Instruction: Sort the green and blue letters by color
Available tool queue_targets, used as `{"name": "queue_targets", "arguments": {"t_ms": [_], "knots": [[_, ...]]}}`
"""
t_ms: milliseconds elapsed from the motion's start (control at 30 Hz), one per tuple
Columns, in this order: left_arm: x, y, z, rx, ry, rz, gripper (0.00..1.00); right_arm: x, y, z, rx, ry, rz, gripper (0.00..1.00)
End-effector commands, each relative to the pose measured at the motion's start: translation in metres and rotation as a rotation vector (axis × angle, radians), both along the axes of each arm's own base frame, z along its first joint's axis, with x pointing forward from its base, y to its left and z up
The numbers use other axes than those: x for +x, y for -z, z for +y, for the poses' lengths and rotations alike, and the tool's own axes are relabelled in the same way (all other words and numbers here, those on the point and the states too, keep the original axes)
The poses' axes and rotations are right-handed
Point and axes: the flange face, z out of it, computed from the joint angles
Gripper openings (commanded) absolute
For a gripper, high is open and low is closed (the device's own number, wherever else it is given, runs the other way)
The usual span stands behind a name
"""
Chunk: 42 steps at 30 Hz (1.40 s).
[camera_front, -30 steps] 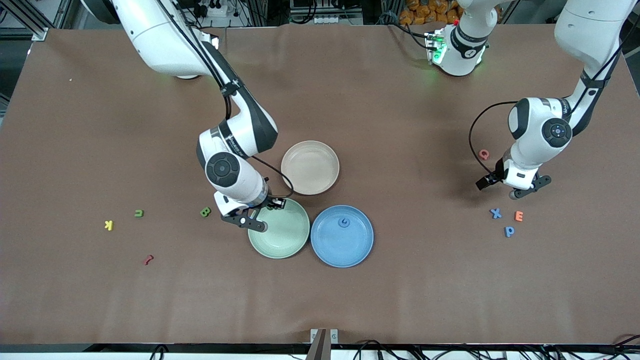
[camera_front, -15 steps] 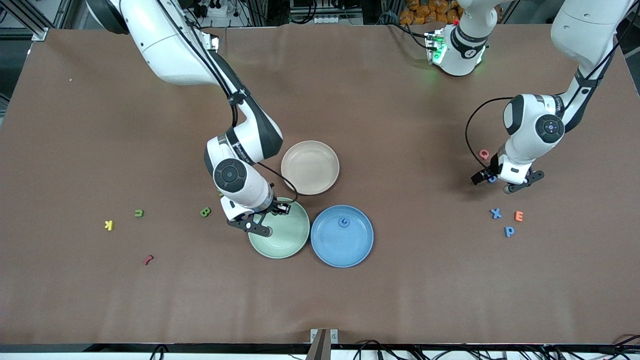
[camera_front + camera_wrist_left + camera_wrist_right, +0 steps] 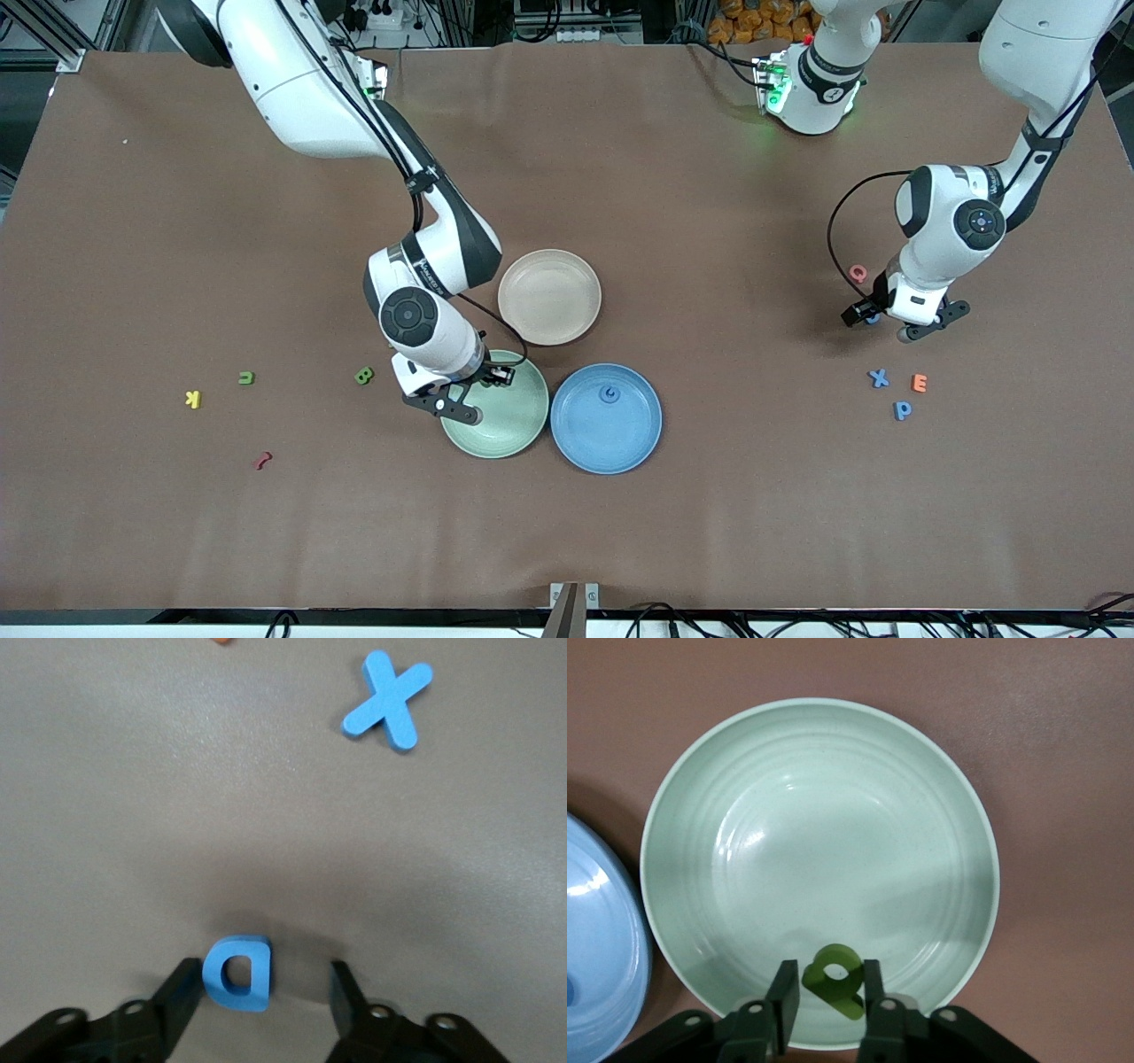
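My right gripper (image 3: pixel 474 390) is over the green plate (image 3: pixel 509 430), shut on a small green letter (image 3: pixel 833 979) that hangs tilted above the plate's rim. My left gripper (image 3: pixel 873 317) is low at the table, open, with its fingers on either side of the blue D (image 3: pixel 237 973), not gripping it. The blue X (image 3: pixel 878 378) and blue P (image 3: pixel 902 409) lie nearer the front camera than that gripper. The X also shows in the left wrist view (image 3: pixel 388 700). A blue G (image 3: pixel 609 394) lies in the blue plate (image 3: pixel 620 443). A green B (image 3: pixel 364 376) and a green u (image 3: pixel 246 378) lie toward the right arm's end.
A beige plate (image 3: pixel 549 297) stands beside the green and blue plates, farther from the front camera. A pink Q (image 3: pixel 858 273) and orange E (image 3: pixel 920 383) lie near the left gripper. A yellow K (image 3: pixel 193 399) and a dark red letter (image 3: pixel 262 460) lie toward the right arm's end.
My right gripper has shifted a little further over the green plate with the green letter. My left gripper has started closing around the blue D.
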Motion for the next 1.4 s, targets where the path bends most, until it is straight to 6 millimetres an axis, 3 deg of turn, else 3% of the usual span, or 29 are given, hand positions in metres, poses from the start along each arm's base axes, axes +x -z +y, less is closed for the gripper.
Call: {"name": "queue_targets", "arguments": {"t_ms": [0,333,533,933,1200,1367], "knots": [[-0.006,0.001,0.001,-0.003,-0.005,-0.002,0.17,0.007,-0.001,0.001,0.003,0.024,-0.007,0.72],[-0.002,-0.002,0.0,-0.002,-0.01,-0.011,0.05,0.008,-0.001,-0.002,0.004,0.028,-0.007,0.77],[0.009,-0.011,-0.016,-0.002,-0.018,-0.035,0.04,0.008,-0.004,-0.001,0.005,0.023,-0.008,0.77],[0.055,-0.05,-0.135,-0.009,-0.041,-0.071,0.03,0.011,-0.024,-0.011,-0.019,-0.005,-0.005,0.77],[0.078,-0.083,-0.229,-0.045,-0.096,-0.112,0.04,0.013,-0.053,-0.043,-0.043,-0.085,0.055,0.77],[0.078,-0.078,-0.29,-0.082,-0.157,-0.119,0.04,0.011,-0.073,-0.06,-0.045,-0.125,0.071,0.77]]}}
